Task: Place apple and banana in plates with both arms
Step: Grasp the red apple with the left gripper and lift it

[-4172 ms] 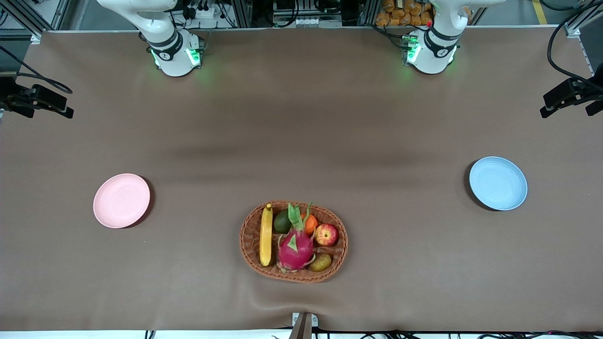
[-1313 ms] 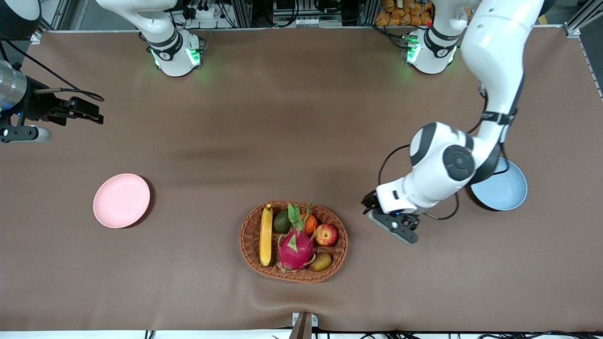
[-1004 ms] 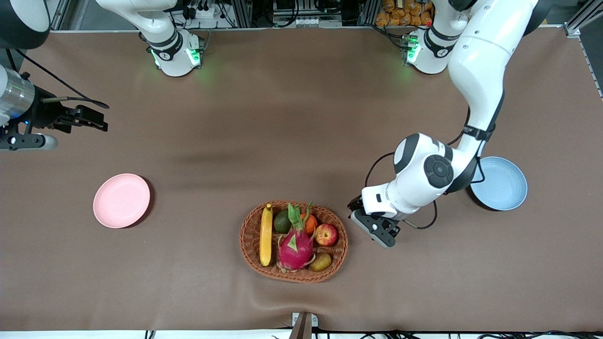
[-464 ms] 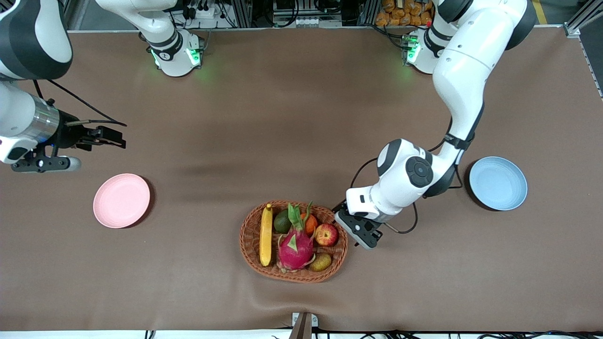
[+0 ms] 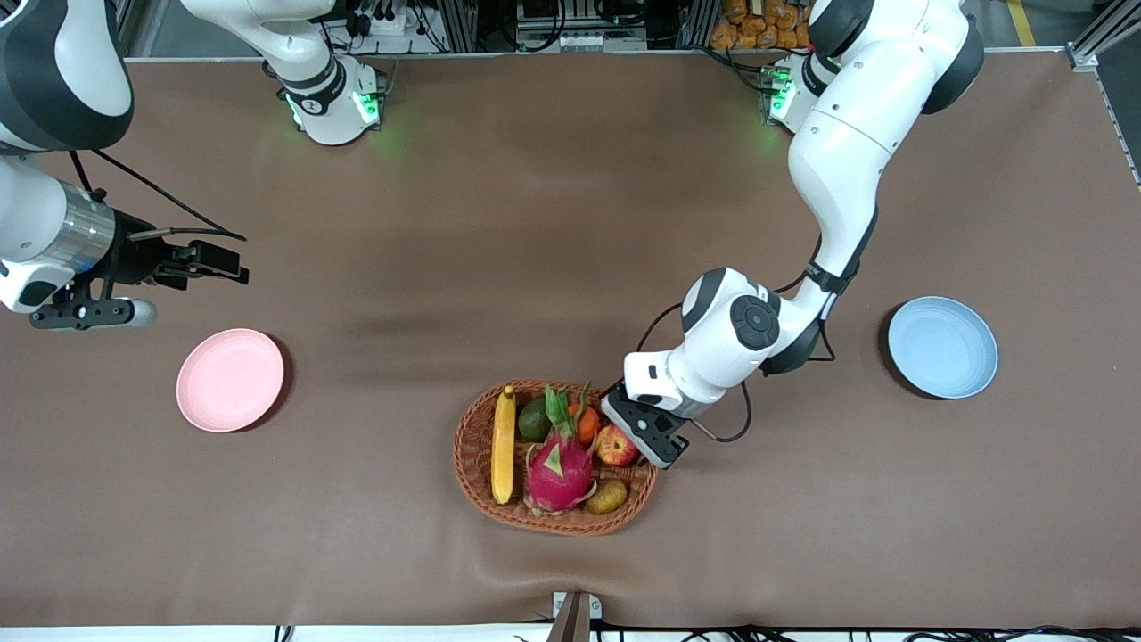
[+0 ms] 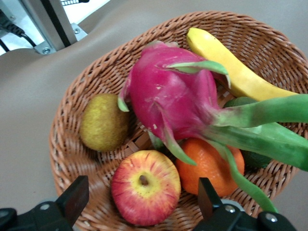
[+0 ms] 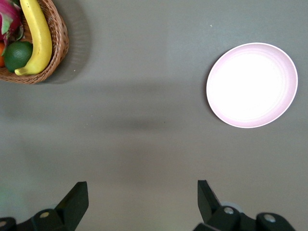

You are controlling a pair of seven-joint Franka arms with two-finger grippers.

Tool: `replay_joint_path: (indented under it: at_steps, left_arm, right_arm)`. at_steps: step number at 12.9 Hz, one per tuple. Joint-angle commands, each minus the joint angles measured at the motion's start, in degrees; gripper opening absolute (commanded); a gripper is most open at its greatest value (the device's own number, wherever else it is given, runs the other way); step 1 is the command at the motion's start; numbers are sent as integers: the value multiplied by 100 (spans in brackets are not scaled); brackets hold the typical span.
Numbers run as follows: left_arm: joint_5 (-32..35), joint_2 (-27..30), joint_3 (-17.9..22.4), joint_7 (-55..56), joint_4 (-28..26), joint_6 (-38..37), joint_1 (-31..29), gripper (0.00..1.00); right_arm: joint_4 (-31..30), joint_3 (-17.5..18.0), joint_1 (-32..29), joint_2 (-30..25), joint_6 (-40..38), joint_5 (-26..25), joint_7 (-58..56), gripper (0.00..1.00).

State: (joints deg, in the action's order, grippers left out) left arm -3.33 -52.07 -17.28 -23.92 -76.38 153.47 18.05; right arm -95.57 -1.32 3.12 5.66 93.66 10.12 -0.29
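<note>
All six fruits unpicked: apple (image 6: 145, 186), banana and the rest lie in the basket (image 5: 470, 486). Left gripper (image 5: 644, 431) hovers spread over the basket's apple end; judged next: descend, clamp. Right gripper (image 5: 214, 264), spread, waits well off the basket, near the pink plate (image 5: 230, 380).

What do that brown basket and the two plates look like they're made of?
The basket looks like woven wicker or rattan: interlaced tan-brown strands with a braided rim, dull finish. The pink plate and the blue plate look like matte plastic, possibly a fibre composite: even pastel colour, smooth, no glare. The pictures alone can't confirm this.
</note>
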Motion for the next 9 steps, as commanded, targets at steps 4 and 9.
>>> replay_joint_path:
  at_steps: [4,9]
  left_arm:
    - [-80,-260,5,-500,158,87,32,100]
    - [-80,-313,14,-500,167,87,41,100]
  right_arm:
    - [30,-18,171,-13,20,61,108,100]
    - [30,-18,224,-13,29,61,117,100]
